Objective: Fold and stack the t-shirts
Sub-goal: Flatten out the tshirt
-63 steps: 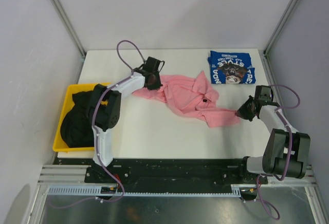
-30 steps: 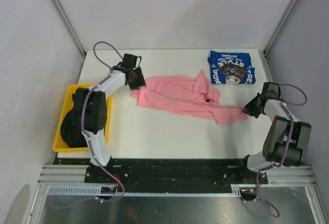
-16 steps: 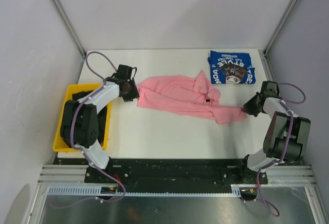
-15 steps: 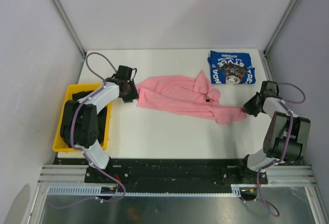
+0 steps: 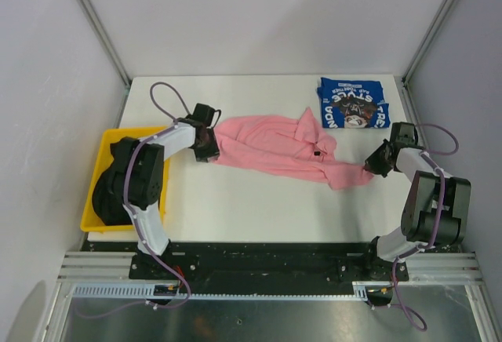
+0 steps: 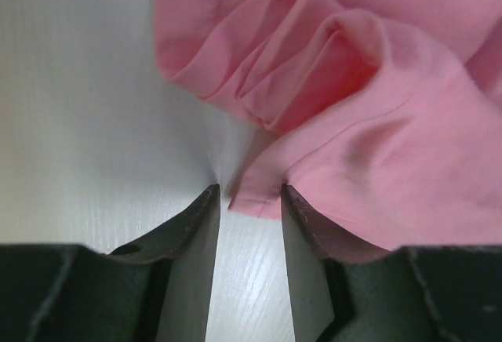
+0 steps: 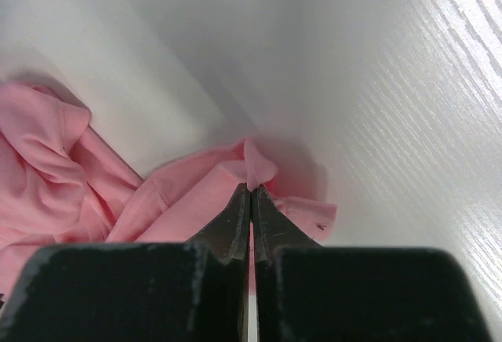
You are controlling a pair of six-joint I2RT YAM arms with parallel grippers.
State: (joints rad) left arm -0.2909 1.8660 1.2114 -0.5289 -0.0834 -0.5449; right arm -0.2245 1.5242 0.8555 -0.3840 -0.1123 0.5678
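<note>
The pink t-shirt (image 5: pixel 274 147) lies crumpled in a long band across the middle of the white table. My left gripper (image 5: pixel 207 146) is at its left end. In the left wrist view the jaws (image 6: pixel 247 193) are open, with a corner of the pink hem (image 6: pixel 259 197) lying between the fingertips on the table. My right gripper (image 5: pixel 377 165) is at the shirt's right end, shut on a small pinch of pink cloth (image 7: pixel 263 161) in the right wrist view (image 7: pixel 251 189). The folded royal-blue t-shirt (image 5: pixel 353 111) lies at the back right. Black t-shirts (image 5: pixel 114 189) fill the bin.
The yellow plastic bin (image 5: pixel 92 193) stands on the table's left end beside the left arm. Grey walls and metal frame posts (image 5: pixel 435 24) close in the back and sides. The right gripper is near the table's right edge.
My left gripper has moved a little right and nearer along the shirt's left end. My right gripper has drifted slightly left with its end of the shirt.
</note>
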